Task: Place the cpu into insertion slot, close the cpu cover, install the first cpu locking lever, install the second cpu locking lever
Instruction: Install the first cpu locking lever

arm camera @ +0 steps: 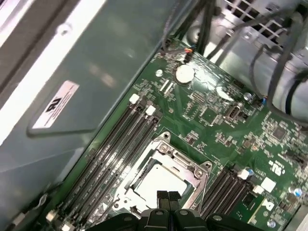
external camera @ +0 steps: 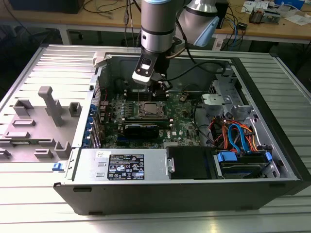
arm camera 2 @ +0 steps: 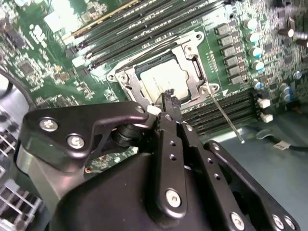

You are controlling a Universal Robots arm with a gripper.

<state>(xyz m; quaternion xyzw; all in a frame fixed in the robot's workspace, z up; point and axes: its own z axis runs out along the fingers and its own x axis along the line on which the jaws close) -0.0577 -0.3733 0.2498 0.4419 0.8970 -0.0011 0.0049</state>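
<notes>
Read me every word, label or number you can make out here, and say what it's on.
Black and white label on the silver power supply box: too small to read.
White sticker on the grey case wall: blurred, unreadable.
White print on the green motherboard: too small to read.
Nothing can be quoted.

Green motherboard, pale silver-grey cpu, silver cpu cover, matte black tool, blue and orange cables.
</notes>
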